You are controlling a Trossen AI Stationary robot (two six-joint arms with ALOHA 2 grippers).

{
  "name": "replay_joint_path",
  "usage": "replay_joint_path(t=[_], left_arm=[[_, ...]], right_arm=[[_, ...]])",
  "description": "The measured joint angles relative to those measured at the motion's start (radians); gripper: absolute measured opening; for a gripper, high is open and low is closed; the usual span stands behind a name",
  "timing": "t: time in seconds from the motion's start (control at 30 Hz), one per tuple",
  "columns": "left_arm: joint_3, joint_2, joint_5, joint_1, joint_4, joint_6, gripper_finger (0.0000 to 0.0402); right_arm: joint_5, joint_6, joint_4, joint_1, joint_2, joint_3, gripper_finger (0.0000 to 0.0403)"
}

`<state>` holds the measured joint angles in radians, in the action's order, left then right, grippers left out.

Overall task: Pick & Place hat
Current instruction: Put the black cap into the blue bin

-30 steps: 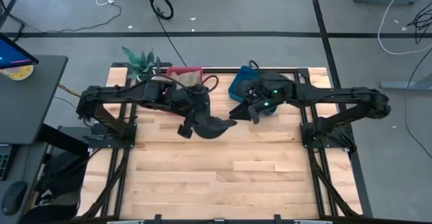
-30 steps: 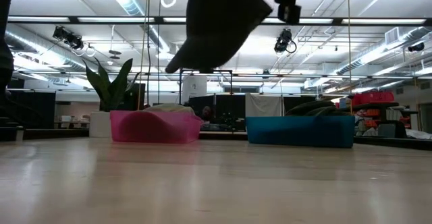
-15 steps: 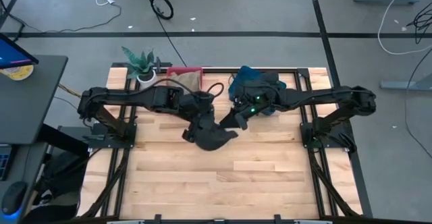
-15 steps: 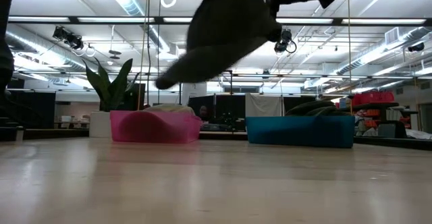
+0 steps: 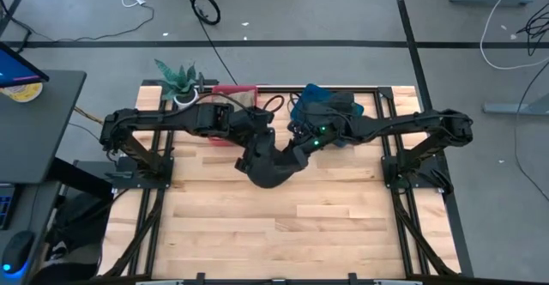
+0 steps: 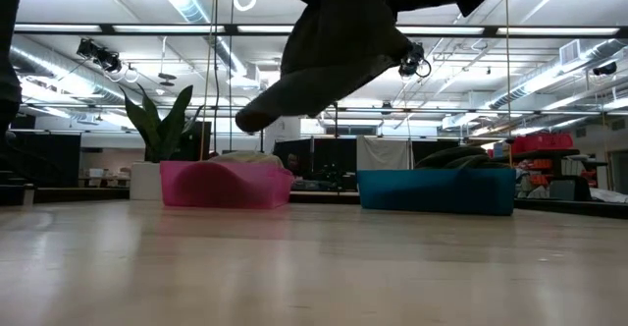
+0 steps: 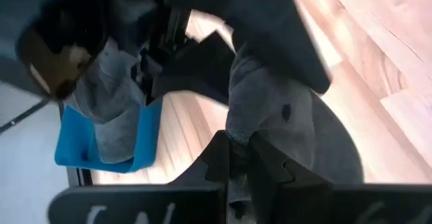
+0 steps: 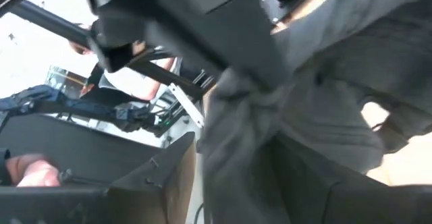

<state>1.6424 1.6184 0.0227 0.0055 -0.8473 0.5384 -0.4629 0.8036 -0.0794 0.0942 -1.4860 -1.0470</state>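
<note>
From above I start at the far left corner of the table [image 5: 214,233], where a potted plant [image 5: 177,77] stands; just beside it along the back edge sits the pink bin [image 5: 232,93]. In the level view that bin [image 6: 226,184] holds a pale rounded heap whose nature I cannot make out.

My left arm reaches in from the left side, and the left gripper [image 5: 257,146] is over the middle of the table, closed on the hat [image 5: 276,166]. The wrist camera confirms it: the two dark fingers [image 7: 219,160] pinch a fold of grey hat fabric [image 7: 283,126] between them, at a narrow spread.

The hat hangs in the air, clear of the wood; from table height I see it [image 6: 329,46] high up, brim tilted down toward the pink bin's side.

The right gripper [image 5: 302,144] meets the same hat from the other side. In its own wrist view bunched grey cloth [image 8: 304,109] sits between its fingers [image 8: 169,177], but the picture is blurred and crowded, so I cannot tell whether it is clamped or only touching.

Behind that gripper, at the back edge, is the blue bin [image 5: 319,105] with dark items in it.
</note>
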Motion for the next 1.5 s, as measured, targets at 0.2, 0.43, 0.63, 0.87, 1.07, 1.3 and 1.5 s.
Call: replay_joint_path(t=[0.2, 0.43, 0.63, 0.87, 1.07, 1.3, 1.5], left_arm=[[0.000, 0.000, -0.001, -0.005, 0.023, 0.008, 0.0027], [0.000, 0.000, 0.030, -0.006, 0.042, -0.008, 0.0035], [0.000, 0.000, 0.097, -0.006, 0.074, -0.102, 0.0117], [0.000, 0.000, 0.205, -0.005, 0.053, -0.197, 0.0186], [0.000, -0.008, 0.293, -0.004, 0.003, -0.283, 0.0202], [0.000, -0.011, 0.290, -0.005, -0.009, -0.354, 0.0192], [0.000, -0.011, 0.288, -0.005, -0.010, -0.379, 0.0188]], right_arm=[[0.000, -0.048, 0.006, 0.000, 0.000, 0.000, 0.0174], [-0.004, -0.113, 0.003, -0.011, 0.000, 0.000, 0.0018], [0.015, -0.105, 0.010, -0.010, 0.002, 0.000, 0.0006], [0.035, -0.098, 0.072, -0.010, 0.022, 0.000, 0.0003], [0.109, -0.114, 0.237, 0.017, 0.087, 0.000, 0.0001], [0.270, -0.143, 0.377, 0.106, 0.200, 0.000, 0.0001], [0.504, -0.198, 0.453, 0.219, 0.295, 0.000, 0.0000]])
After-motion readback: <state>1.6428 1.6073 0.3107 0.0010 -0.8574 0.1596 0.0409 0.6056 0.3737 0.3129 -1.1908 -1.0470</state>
